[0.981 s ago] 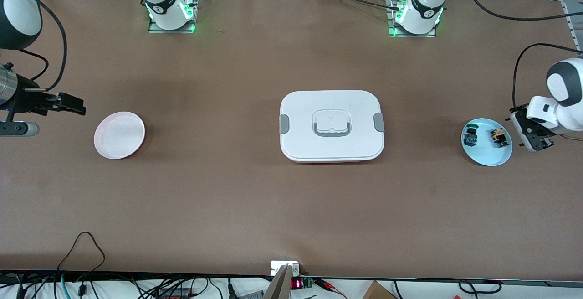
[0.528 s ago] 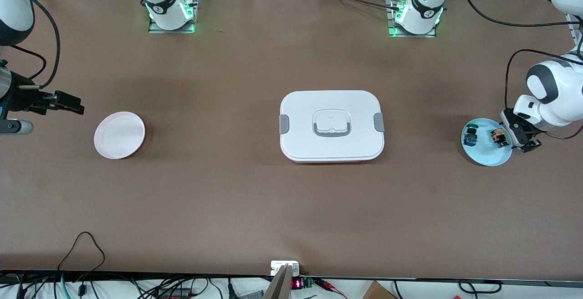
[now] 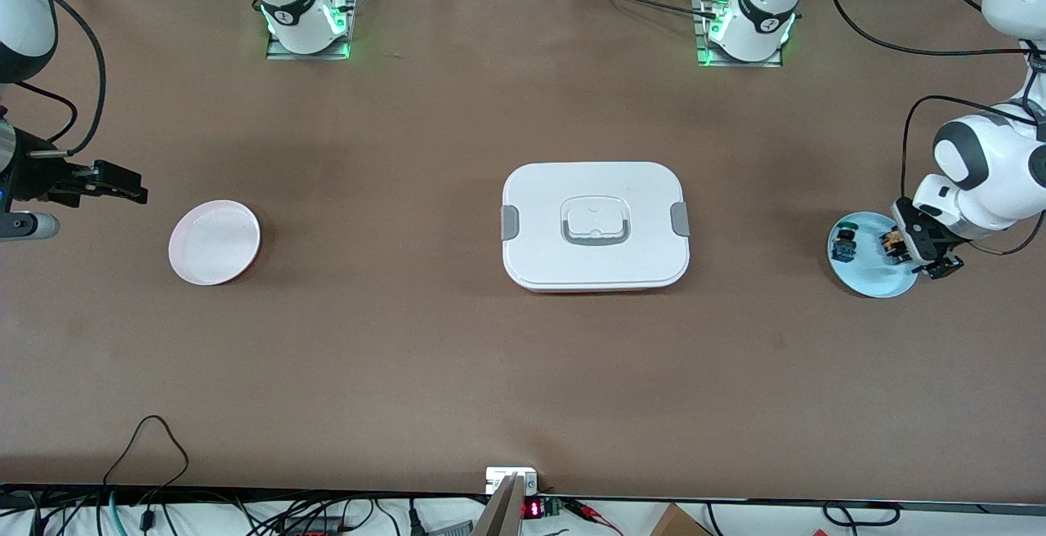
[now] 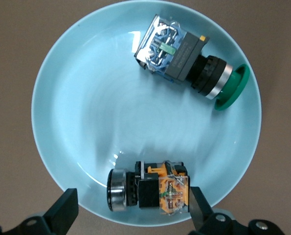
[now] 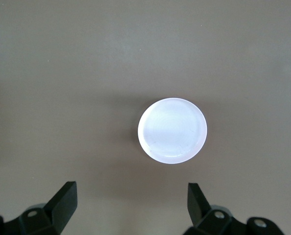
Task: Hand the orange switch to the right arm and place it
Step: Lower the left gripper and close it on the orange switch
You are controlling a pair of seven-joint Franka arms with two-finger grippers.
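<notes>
Left gripper (image 3: 925,246) wide open, holding nothing, low over blue plate (image 3: 870,279). Orange switch (image 4: 149,187) lies in plate, between its fingers (image 4: 63,213). Right gripper (image 3: 122,185) wide open, empty, waits above pink plate (image 5: 172,130).

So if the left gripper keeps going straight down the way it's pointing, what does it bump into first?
Probably the orange switch. The left gripper hangs over the light blue plate with its jaws open on either side of that switch. The height above it is hard to judge.
</notes>
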